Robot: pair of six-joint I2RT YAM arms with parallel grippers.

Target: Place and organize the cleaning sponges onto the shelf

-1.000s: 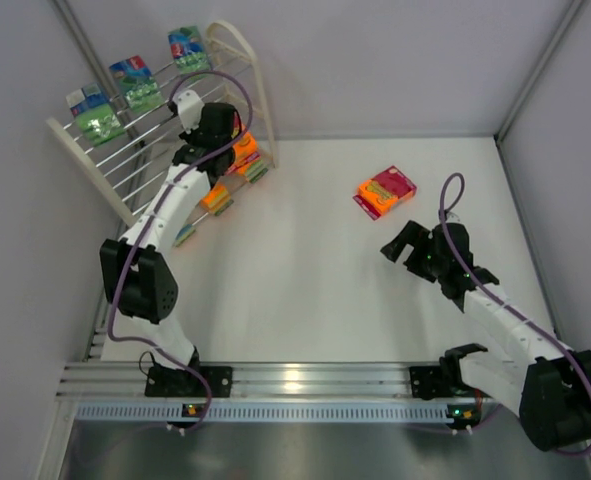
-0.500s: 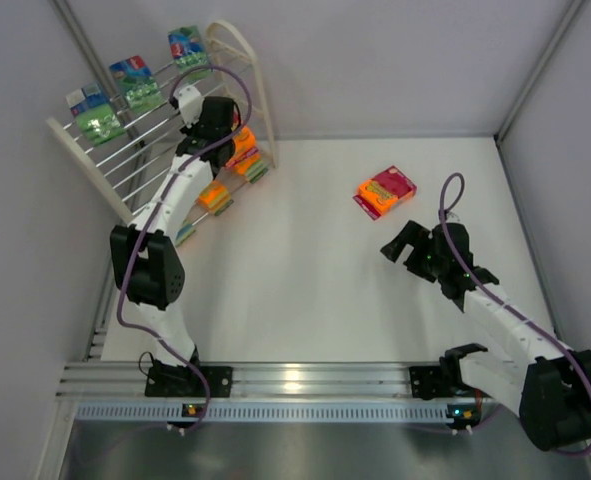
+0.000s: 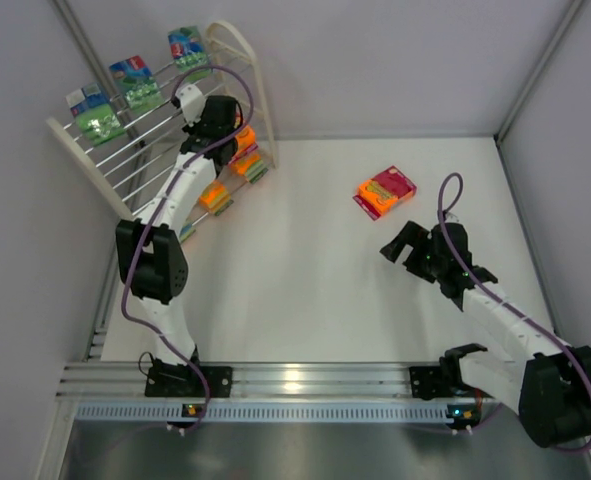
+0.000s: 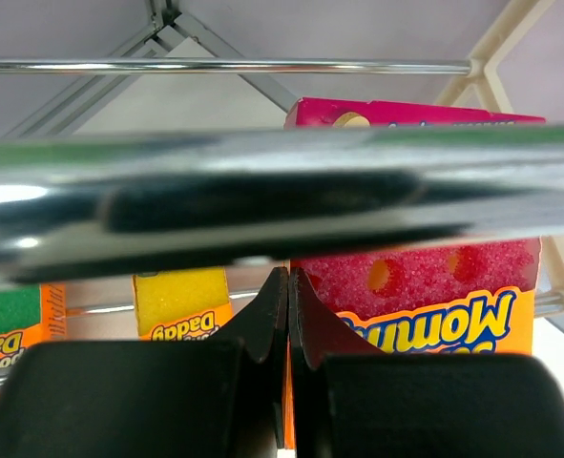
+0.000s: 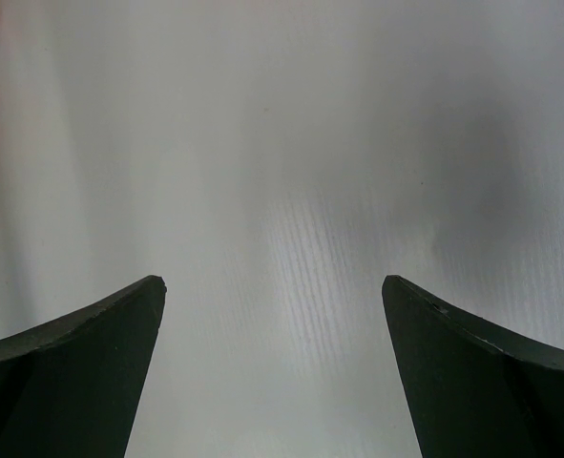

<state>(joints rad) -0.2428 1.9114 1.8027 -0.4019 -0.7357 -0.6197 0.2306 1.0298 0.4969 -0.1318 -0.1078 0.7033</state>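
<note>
The cream-white shelf (image 3: 237,60) stands at the back left. Three green cleaning sponges (image 3: 135,85) lie on its upper rods, and orange packs (image 3: 215,196) sit on the lower tier. My left gripper (image 3: 225,130) is at the shelf, shut, with its tips (image 4: 288,272) just short of a magenta-and-orange pack (image 4: 425,277). A blurred shelf rod (image 4: 262,186) crosses close in front of that camera. One more orange and magenta pack (image 3: 385,190) lies on the table. My right gripper (image 3: 400,245) hovers below it, open and empty (image 5: 272,281).
A yellow pack (image 4: 179,301) and a green pack (image 4: 5,324) sit left of the magenta one in the left wrist view. The ribbed aluminium rail (image 3: 295,385) runs along the near edge. Grey walls (image 3: 565,150) enclose the white table (image 3: 305,280).
My left arm has stretched farther back and right into the shelf, its elbow rising. The jaws stayed shut. The right arm has not moved.
</note>
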